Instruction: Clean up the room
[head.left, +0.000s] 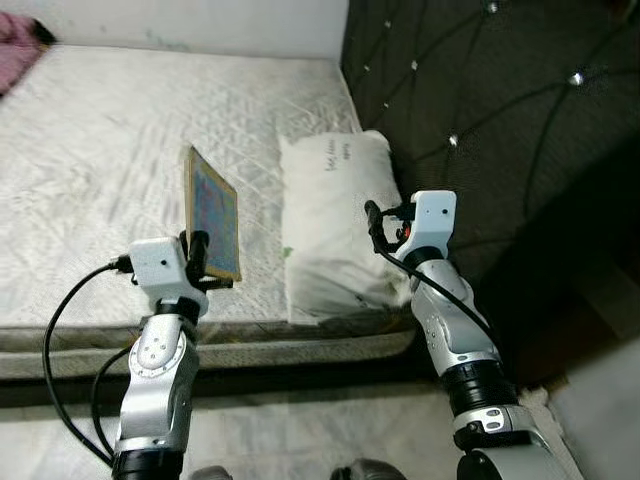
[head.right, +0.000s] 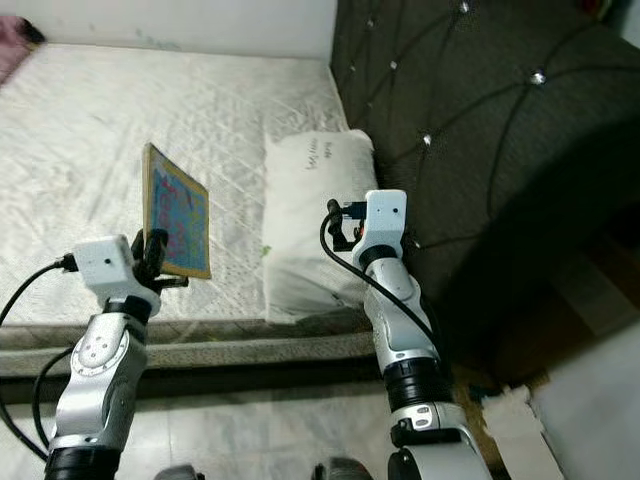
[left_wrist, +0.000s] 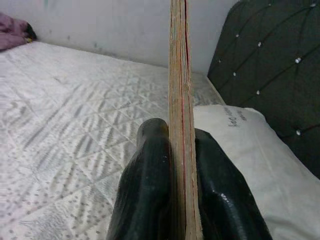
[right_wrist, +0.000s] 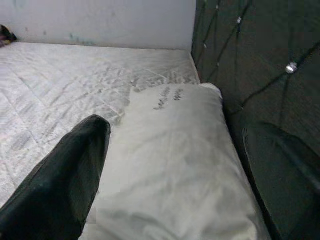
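L gripper (head.left: 198, 255) clamps a thin book (head.left: 212, 213) by its lower edge, fingers (left_wrist: 150, 185) pressed tight on both covers. Book stands upright on edge, raised over the mattress (head.left: 100, 170) near its front edge, just left of the pillow (head.left: 335, 215). Pillow lies at the mattress's right side, against the dark tufted headboard (head.left: 500, 110). R gripper (head.left: 375, 220) hovers over the pillow's right edge w/ fingers (right_wrist: 70, 175) spread wide, holding nothing. Pink cloth (head.left: 20, 45) at the far left corner.
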